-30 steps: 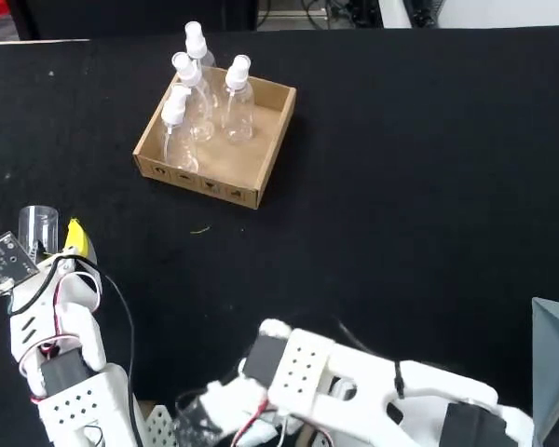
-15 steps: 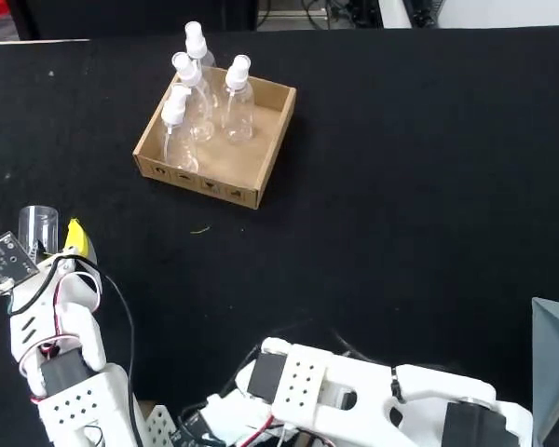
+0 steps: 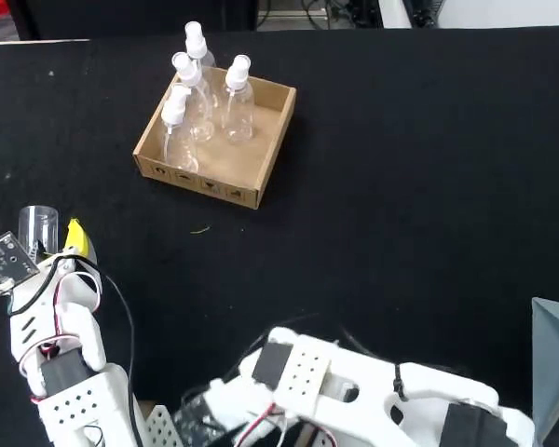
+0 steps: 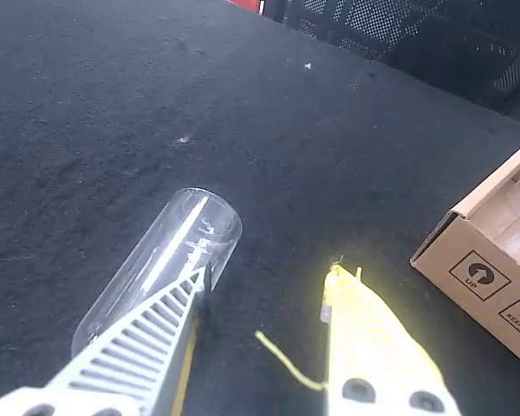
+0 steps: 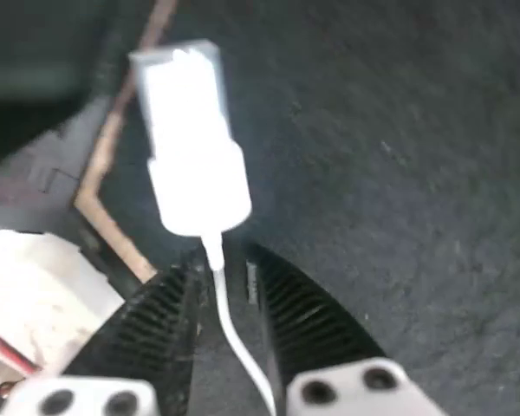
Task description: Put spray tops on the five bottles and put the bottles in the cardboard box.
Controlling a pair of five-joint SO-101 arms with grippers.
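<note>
Down to the last bottle, judging by the four capped bottles (image 3: 238, 107) already standing in the cardboard box (image 3: 200, 183), far and left of centre on the table (image 3: 429, 186). Over at the near left: an uncapped bottle (image 4: 160, 260), lying just outside the white finger of the left gripper (image 4: 264, 299), touching it or a hair off, cannot say which. About half open there, with only black cloth between the white and yellow fingers. Across to the right gripper (image 5: 224, 277): closed in on the thin tube of a spray top (image 5: 191, 147), white head out past the black fingertips. Folded low along the near edge, that right arm (image 3: 354, 391), well apart from the bottle. Next up, most likely: close the left round the bottle to steady it, then bring the top across and thread the tube into the open neck. Calls for a careful line-up.
</note>
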